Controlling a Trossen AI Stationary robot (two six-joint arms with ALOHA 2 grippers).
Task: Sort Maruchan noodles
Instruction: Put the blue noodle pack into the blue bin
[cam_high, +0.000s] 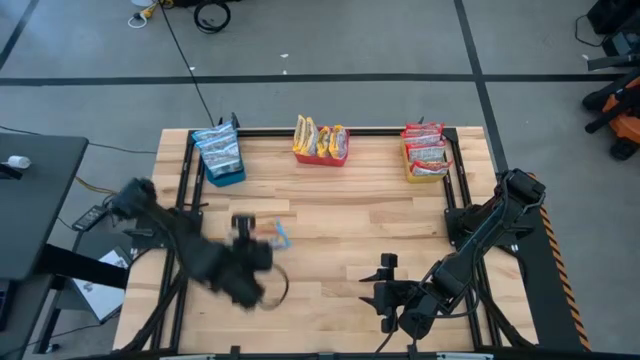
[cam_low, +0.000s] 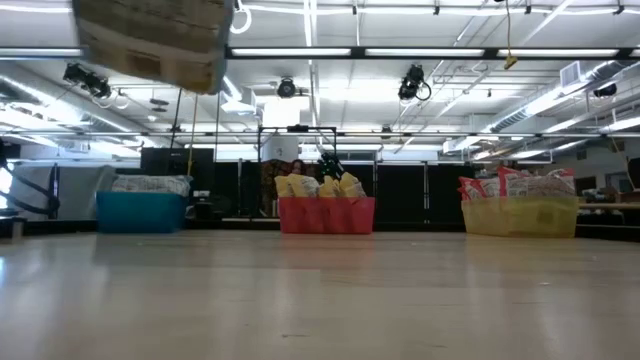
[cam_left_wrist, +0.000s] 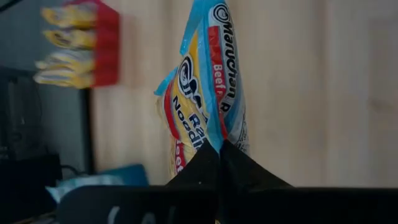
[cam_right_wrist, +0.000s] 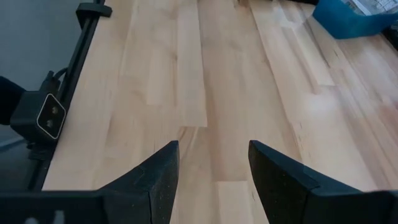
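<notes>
Left gripper (cam_left_wrist: 219, 149) clamped on blue noodle packet (cam_left_wrist: 208, 93) above table (cam_high: 340, 210); right gripper (cam_right_wrist: 213, 180) half open, holding nothing.

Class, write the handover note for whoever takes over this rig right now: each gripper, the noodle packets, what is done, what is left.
Left gripper: shut on a blue Maruchan packet, over the table's left side.
Right gripper: open, empty, waiting low over the near right.
Done: packets sit in the blue bin, red bin and yellow bin.
Left: bin the held packet, probably in the blue bin; no other loose packet shows on the table.
</notes>
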